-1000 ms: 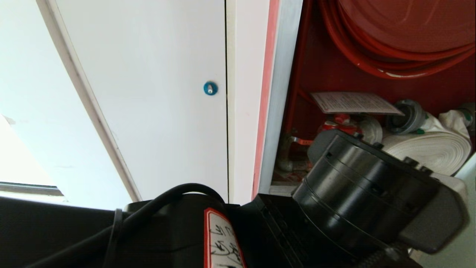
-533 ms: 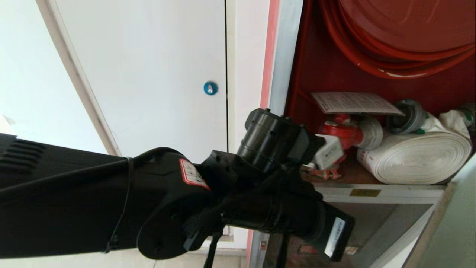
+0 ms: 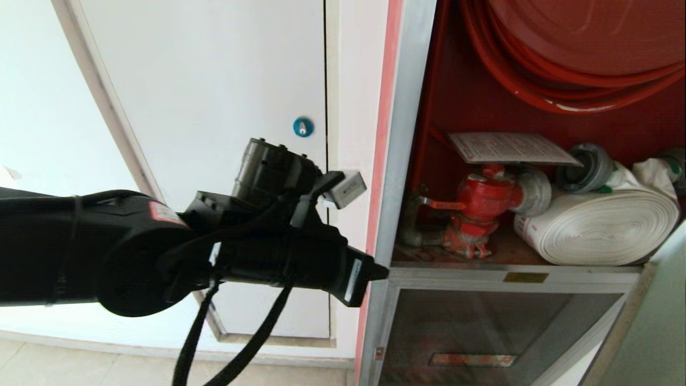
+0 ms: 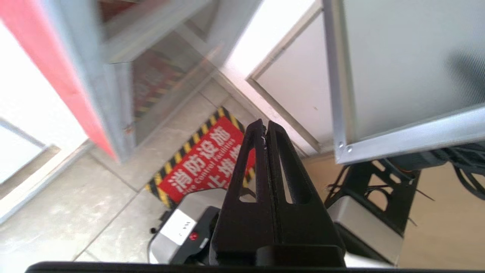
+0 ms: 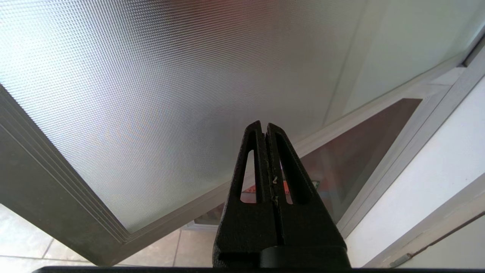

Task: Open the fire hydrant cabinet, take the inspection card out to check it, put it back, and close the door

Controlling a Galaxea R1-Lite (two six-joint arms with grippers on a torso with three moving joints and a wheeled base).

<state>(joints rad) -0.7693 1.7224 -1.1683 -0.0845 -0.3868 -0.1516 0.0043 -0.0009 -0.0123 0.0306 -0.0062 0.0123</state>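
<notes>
left arm reaches across in front of the white door with the blue lock, its left gripper clenched on nothing and pointing down toward the floor, just beside the cabinet frame. inside the red interior, the card lies flat atop the red valve, beside the rolled hose, easy to reach. far right, the glass door hangs swung open, with the right gripper clenched empty in front of it.

Red hose reel cut off above; inspection card print too small to read.
</notes>
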